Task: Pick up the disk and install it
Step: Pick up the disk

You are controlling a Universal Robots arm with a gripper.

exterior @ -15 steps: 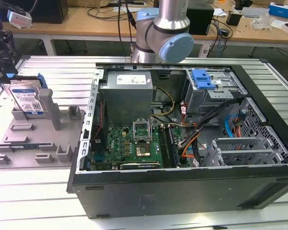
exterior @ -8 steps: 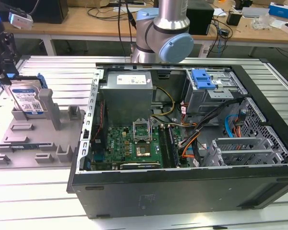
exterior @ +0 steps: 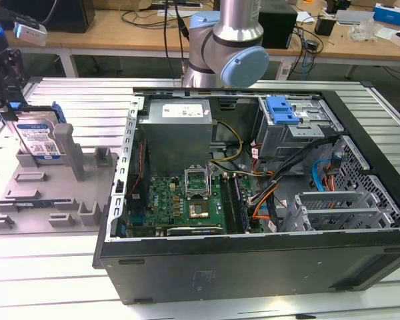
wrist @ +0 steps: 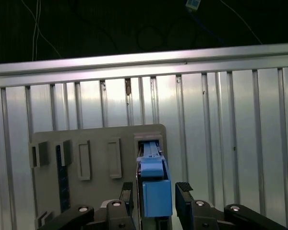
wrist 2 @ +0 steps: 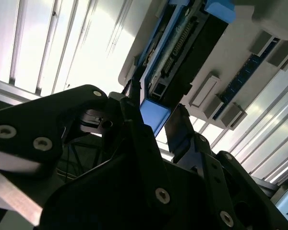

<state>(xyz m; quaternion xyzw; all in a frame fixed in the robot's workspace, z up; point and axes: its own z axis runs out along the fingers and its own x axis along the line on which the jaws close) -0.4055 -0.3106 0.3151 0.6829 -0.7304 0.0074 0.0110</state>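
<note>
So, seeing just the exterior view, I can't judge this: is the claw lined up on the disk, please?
Observer: Yes. In the first wrist view the claw straddles the disk, with one finger on each side of its blue bracket.
Operator: Thank you. Is it clamped on?
Observer: It doesn't look so. A thin dark gap shows between the blue bracket and one finger.

Exterior view high over open case [exterior: 253, 267], both wrist views close above disk [wrist: 156, 191]
</note>
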